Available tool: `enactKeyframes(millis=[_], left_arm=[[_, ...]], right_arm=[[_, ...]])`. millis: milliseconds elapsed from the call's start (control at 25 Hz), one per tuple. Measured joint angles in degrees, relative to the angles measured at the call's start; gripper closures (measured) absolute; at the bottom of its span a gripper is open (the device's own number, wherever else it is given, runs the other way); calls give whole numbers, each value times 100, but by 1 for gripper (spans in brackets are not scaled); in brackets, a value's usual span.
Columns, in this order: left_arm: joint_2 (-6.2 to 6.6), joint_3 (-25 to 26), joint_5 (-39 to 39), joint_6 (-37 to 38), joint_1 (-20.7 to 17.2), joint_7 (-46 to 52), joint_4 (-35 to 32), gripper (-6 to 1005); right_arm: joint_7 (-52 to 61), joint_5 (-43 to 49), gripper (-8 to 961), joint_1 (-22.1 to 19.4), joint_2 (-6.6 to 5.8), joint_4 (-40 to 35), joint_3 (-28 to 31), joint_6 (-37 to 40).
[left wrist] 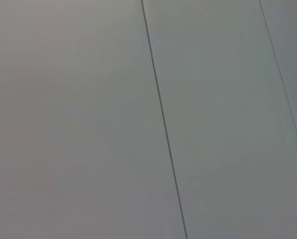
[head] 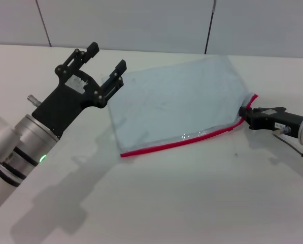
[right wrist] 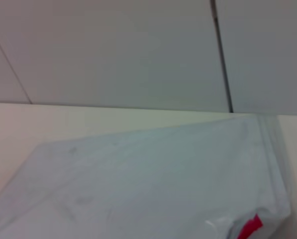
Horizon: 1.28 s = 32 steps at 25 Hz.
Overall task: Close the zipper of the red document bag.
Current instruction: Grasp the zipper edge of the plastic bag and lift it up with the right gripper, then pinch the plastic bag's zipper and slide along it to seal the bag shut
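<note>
The red document bag (head: 176, 101) lies flat on the white table, a pale-blue translucent pouch. Its zipper (head: 166, 145) is a red strip along the near long edge, curving up at the right end. My right gripper (head: 246, 116) sits at that right end, low on the table, closing on the zipper's end; the slider is hidden by it. My left gripper (head: 107, 57) hangs open above the table, just off the bag's left short edge and touching nothing. The right wrist view shows the bag (right wrist: 148, 184) and a bit of red zipper (right wrist: 248, 228).
The white table (head: 181, 203) stretches bare in front of the bag. Grey wall panels (head: 141, 20) rise behind its far edge. The left wrist view shows only wall panels (left wrist: 88, 119).
</note>
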State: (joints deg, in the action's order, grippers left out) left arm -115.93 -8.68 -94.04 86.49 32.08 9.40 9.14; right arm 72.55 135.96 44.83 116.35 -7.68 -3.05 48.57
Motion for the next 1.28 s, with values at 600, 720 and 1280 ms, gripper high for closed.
enactKeyframes(millis=[600, 720, 1280], left_arm=[[0, -28, -454, -172, 125, -11, 0, 297], [0, -35, -762, -334, 214, -39, 0, 297], [-25, -89, -1357, -717, 402, -140, -18, 299]], right_arm=[[-416, -483, 941, 223, 8, 169, -10, 1487], [-522, -640, 942, 384, 10, 306, -5, 1737], [-588, -627, 942, 754, 17, 663, -29, 2253]])
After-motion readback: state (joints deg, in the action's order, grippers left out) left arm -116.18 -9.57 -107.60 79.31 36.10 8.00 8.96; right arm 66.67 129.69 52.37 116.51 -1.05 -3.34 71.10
